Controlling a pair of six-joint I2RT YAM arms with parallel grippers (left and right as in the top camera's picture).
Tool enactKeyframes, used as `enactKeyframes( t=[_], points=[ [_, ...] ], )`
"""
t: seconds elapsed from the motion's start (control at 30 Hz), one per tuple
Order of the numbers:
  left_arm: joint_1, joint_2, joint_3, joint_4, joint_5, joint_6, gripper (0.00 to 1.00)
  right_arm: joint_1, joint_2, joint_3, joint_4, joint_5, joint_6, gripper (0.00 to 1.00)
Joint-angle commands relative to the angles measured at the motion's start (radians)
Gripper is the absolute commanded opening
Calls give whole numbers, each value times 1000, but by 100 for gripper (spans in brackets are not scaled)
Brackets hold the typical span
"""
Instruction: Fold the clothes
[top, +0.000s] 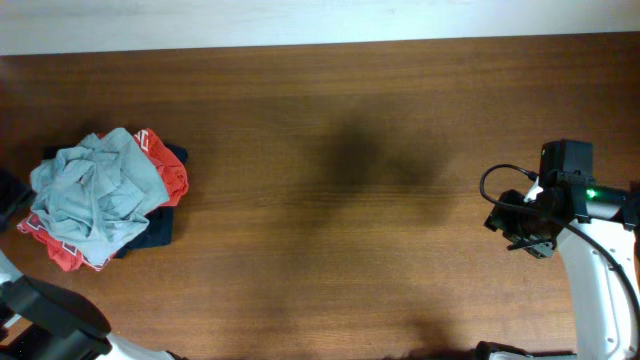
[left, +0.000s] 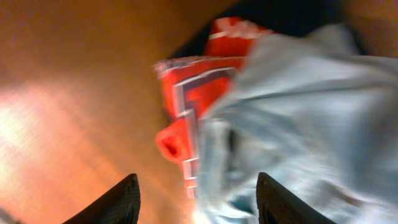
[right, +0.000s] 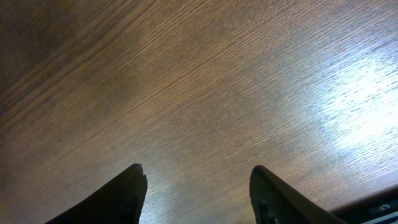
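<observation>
Three garments (top: 108, 200) lie heaped at the overhead view's left edge, so the left gripper (left: 197, 177), spread and empty like the right gripper (right: 196, 168), should pinch only the grey T-shirt (top: 90, 185) on top.

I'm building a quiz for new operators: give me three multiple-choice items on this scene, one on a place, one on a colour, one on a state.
1. Where on the table is the clothes pile? A. left end B. middle C. right end
2. What colour is the shirt on top? A. red B. pale grey-teal C. dark navy
3. How is the right pincer? A. shut on cloth B. open over bare wood C. shut on nothing
1 A: overhead, the pile sits by the left edge.
2 B: it lies over the red shirt and the navy one.
3 B: its gap is wide, with only wood in it.
</observation>
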Motion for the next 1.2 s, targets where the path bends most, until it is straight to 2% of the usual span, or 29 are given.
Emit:
enactKeyframes(
  t=[0.0, 0.03, 0.13, 0.27, 0.37, 0.47, 0.6, 0.73, 0.83, 1.0, 1.17],
  points=[
    [-53, -17, 22, 6, 122, 74, 56, -8, -2, 7, 4, -2, -6, 58],
    [-71, -16, 22, 7, 122, 91, 53, -8, -2, 7, 5, -2, -6, 58],
    [-141, -16, 6, 36, 121, 124, 25, -8, -2, 7, 11, -2, -6, 58],
    [-231, -4, -60, 155, 71, 127, 9, -8, -2, 7, 14, -2, -6, 58],
    [-282, 23, -144, 304, 6, 126, 2, -8, -2, 7, 14, -2, -6, 58],
    [-305, 83, -204, 453, -95, 72, 1, -8, -2, 7, 14, -3, -6, 58],
    [-299, 185, -212, 565, -115, 59, 1, -8, -2, 7, 13, -3, -6, 58],
    [-293, 218, -211, 624, -114, 79, 4, -8, -2, 7, 10, -7, -6, 58],
    [-295, 194, -155, 616, -115, 120, 20, -8, -2, 7, 11, -6, -6, 58],
    [-299, 109, 8, 511, -114, 126, 56, -8, -2, 7, 10, -7, -6, 58],
    [-319, 16, 166, 362, -13, 127, 60, -8, -2, 7, 12, -6, -6, 58]
  ],
)
